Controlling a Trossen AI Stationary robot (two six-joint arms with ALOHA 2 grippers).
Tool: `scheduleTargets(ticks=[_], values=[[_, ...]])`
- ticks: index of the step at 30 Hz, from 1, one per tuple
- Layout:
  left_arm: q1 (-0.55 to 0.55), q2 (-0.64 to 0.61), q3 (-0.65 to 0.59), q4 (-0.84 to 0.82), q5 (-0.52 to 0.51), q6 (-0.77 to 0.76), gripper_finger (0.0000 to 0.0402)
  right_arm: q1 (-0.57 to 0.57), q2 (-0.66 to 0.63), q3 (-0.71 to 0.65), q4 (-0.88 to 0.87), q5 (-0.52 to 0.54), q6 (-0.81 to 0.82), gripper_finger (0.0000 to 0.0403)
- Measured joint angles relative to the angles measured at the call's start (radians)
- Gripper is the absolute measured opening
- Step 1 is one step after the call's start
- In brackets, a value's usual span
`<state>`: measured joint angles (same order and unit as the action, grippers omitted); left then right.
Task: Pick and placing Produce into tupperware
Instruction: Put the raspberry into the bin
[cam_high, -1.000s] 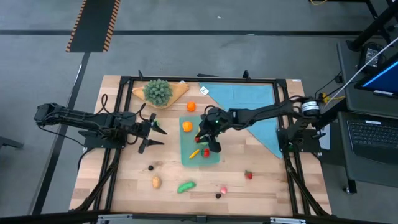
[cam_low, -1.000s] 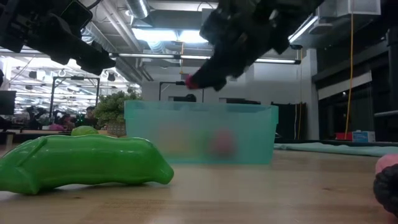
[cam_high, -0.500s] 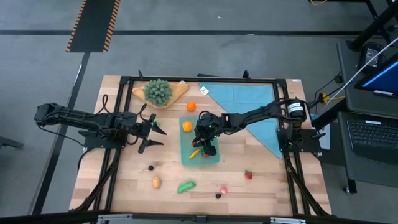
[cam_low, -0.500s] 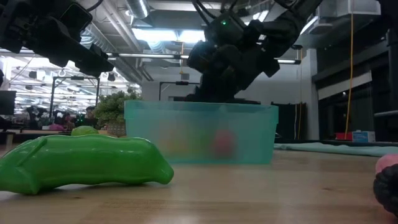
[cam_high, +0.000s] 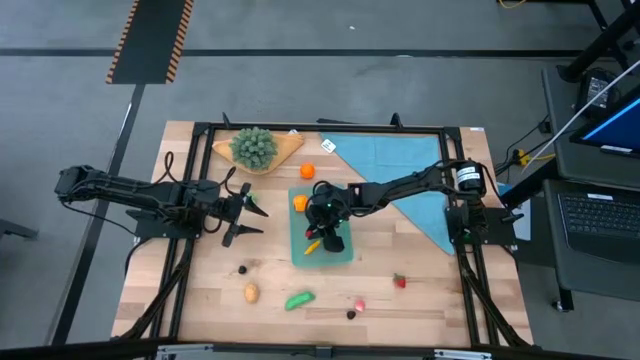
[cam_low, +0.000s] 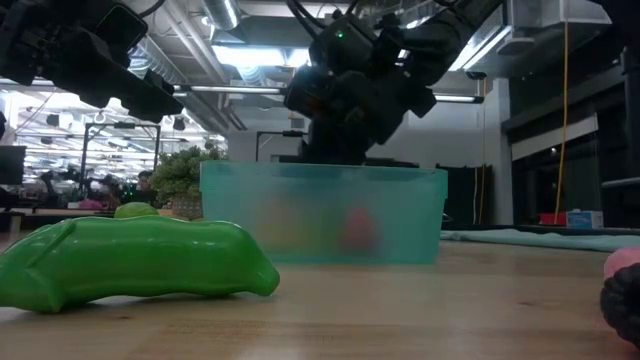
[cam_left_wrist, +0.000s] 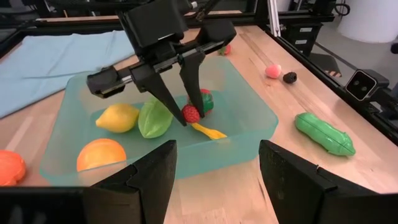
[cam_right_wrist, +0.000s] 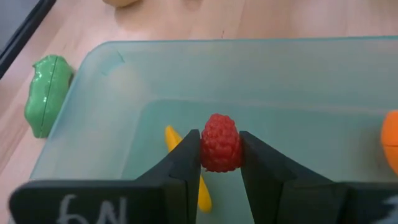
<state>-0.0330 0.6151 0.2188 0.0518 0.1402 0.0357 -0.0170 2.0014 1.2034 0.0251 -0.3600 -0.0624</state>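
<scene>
Right gripper (cam_right_wrist: 219, 163) is reaching down into the tupperware (cam_high: 345, 252), which sits about dead center of the high view on the wooden surface (cam_high: 420, 290), just left of the light-blue cloth (cam_high: 395, 160). The jaws are clamped on a small red raspberry (cam_right_wrist: 221, 142), held just above the container floor. You can see the same thing from the left wrist view: the raspberry (cam_left_wrist: 190, 114) pinched between the dark fingers, right over a thin yellow piece (cam_left_wrist: 209, 130) lying on the bottom.

Already inside the tupperware: a lemon (cam_left_wrist: 118, 116), a green piece (cam_left_wrist: 154, 120), an orange fruit (cam_left_wrist: 102, 154) and a red and green thing (cam_left_wrist: 206, 99) behind the raspberry.

Left gripper (cam_high: 247, 214) is parked at middle left of the high view, well apart from the container, jaws spread wide with nothing in them.

Loose produce is scattered around the lower part of the high view: a green pea pod (cam_high: 299, 299), a tan piece (cam_high: 250, 292), a small dark one (cam_high: 242, 269), a pink one (cam_high: 359, 303), another dark one (cam_high: 351, 314) and a red one (cam_high: 399, 281). An orange one (cam_high: 307, 171) sits just above the container. The leafy green bunch (cam_high: 254, 146) sits on the wooden board (cam_high: 285, 147) near the top.
</scene>
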Motion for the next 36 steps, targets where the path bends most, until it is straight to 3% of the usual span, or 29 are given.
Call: scheduleTargets(ticks=[36], values=[[0.000, 0.000, 0.000, 0.001, 0.000, -0.007, 0.0220, -0.006, 0.017, 0.000, -0.031, 0.026, -0.021, 0.0109]])
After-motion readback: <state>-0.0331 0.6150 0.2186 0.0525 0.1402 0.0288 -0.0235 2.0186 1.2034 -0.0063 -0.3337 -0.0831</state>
